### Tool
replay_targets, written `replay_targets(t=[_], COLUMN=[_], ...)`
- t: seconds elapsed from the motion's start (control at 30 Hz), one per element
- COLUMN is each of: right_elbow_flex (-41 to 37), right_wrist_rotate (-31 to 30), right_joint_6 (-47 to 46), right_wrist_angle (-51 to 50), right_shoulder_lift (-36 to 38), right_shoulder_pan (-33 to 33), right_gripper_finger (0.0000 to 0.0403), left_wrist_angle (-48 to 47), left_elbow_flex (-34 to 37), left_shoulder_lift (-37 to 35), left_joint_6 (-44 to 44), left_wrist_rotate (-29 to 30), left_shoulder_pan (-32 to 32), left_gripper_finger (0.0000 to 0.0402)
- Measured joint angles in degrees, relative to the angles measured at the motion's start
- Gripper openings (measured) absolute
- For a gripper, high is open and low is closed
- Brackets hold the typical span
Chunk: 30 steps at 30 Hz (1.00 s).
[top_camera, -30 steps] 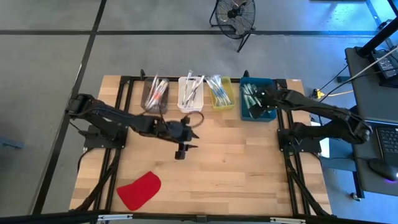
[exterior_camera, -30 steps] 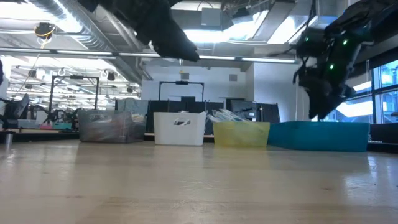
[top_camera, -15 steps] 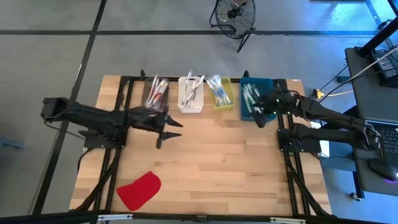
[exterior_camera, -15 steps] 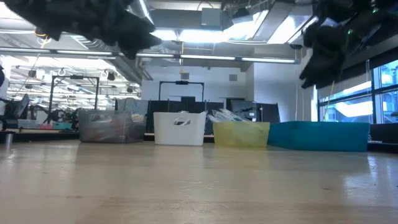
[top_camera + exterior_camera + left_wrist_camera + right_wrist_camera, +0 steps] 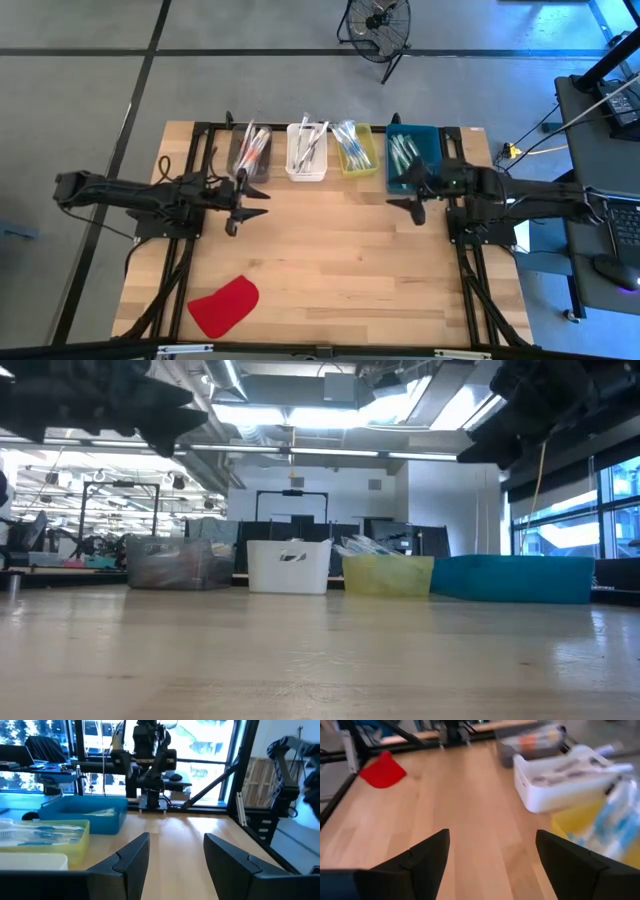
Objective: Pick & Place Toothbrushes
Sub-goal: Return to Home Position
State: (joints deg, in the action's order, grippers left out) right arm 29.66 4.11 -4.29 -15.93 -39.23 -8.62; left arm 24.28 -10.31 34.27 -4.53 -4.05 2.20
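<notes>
Change: left pincer (image 5: 176,845) and right pincer (image 5: 492,837) have been drawn back from the bins (image 5: 430,132) toward the tabletop (image 5: 350,260) sides | both are held spread, empty | toothbrushes (image 5: 307,148) are seen sorted in the four bins at the far edge | task judged finished.

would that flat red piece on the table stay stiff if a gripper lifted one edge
Probably floppy: the red piece lies fully flat on the table with a soft, uneven outline, like cloth. It looks thin and light, so a push would likely slide or bunch it. Being flat, it should not roll.
</notes>
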Motion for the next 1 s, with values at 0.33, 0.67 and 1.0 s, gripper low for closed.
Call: replay_targets(t=[0.33,0.67,1.0], right_elbow_flex=[-9.2,-11.8,-18.5], right_wrist_rotate=[0.0,7.3,7.0], right_joint_6=[-0.8,0.6,3.4], right_wrist_angle=[11.1,18.1,31.9], right_shoulder_lift=[2.5,6.7,9.0], right_shoulder_pan=[2.0,2.0,0.7], right_gripper_finger=[0.0289,0.0266,0.025], left_wrist_angle=[-1.6,-7.5,-20.7], left_elbow_flex=[7.1,9.8,9.8], left_shoulder_lift=[-9.4,-15.6,-18.6], left_joint_6=[-3.9,-5.8,-8.8], left_wrist_rotate=[0.1,0.2,3.4], left_shoulder_pan=[1.3,5.9,11.1], left_gripper_finger=[0.0182,0.0182,0.0182])
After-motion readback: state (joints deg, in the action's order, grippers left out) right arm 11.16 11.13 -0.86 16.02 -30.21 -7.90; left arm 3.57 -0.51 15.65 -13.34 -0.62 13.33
